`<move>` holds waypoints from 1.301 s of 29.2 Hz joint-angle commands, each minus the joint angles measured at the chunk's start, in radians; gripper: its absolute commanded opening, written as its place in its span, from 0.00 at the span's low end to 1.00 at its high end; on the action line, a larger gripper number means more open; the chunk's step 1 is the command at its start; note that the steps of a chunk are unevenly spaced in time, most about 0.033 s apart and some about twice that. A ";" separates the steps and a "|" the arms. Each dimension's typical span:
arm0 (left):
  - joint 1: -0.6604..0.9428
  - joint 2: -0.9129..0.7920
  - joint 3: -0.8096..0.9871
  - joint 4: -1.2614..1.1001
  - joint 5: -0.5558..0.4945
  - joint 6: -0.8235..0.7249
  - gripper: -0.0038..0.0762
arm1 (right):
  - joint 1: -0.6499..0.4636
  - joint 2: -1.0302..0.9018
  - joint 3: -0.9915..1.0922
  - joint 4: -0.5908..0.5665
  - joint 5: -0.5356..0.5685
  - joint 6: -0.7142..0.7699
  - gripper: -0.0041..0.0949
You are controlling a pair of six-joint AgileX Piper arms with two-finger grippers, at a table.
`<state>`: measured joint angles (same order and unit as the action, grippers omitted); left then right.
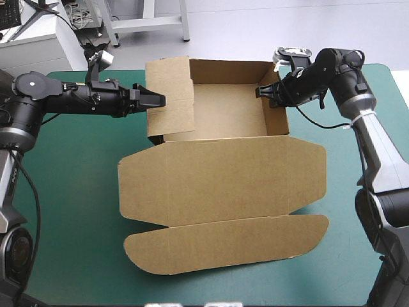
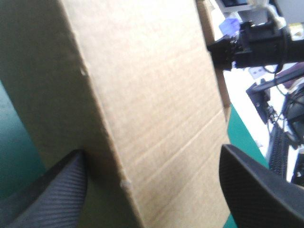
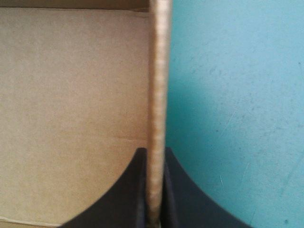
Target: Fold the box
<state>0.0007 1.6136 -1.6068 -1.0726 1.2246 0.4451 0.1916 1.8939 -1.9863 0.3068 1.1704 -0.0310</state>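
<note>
The brown box (image 1: 223, 173) lies mid-table as an open tray at the back, with its lid and rounded front flap flat toward the front edge. Its left wall panel (image 1: 170, 96) stands raised and leans over the tray. My left gripper (image 1: 156, 99) is open at that panel's outer face. In the left wrist view the board (image 2: 142, 95) fills the space between the gripper's (image 2: 152, 194) spread fingers. My right gripper (image 1: 264, 91) is shut on the top edge of the right wall (image 3: 159, 95), one finger on each side (image 3: 155, 190). It also shows beyond the board as the far gripper (image 2: 223, 50).
The teal-green cover (image 1: 70, 211) shows bare on both sides of the flat lid and outside the right wall (image 3: 237, 118). The rounded flap (image 1: 223, 246) reaches close to the table's front edge.
</note>
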 commanded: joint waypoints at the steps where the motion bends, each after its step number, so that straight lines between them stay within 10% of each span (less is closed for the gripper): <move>1: -0.022 -0.049 -0.031 0.056 0.060 -0.053 0.73 | 0.024 -0.054 -0.031 0.023 -0.062 0.031 0.03; 22: -0.202 -0.049 -0.031 0.549 -0.179 -0.380 0.69 | 0.145 -0.045 -0.031 -0.047 -0.040 0.121 0.03; 28: -0.217 -0.049 -0.031 0.572 -0.173 -0.405 0.48 | 0.145 -0.045 -0.031 -0.051 -0.030 0.121 0.03; 34: -0.247 -0.047 -0.031 0.679 -0.136 -0.410 0.04 | 0.152 -0.045 -0.031 -0.055 -0.030 0.116 0.03; 38: -0.273 -0.043 -0.031 0.770 -0.119 -0.467 0.04 | 0.172 -0.045 -0.031 -0.111 0.002 0.105 0.03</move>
<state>-0.2433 1.6173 -1.6068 -0.2686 1.0977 -0.0309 0.3525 1.9064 -1.9863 0.2019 1.1992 0.1109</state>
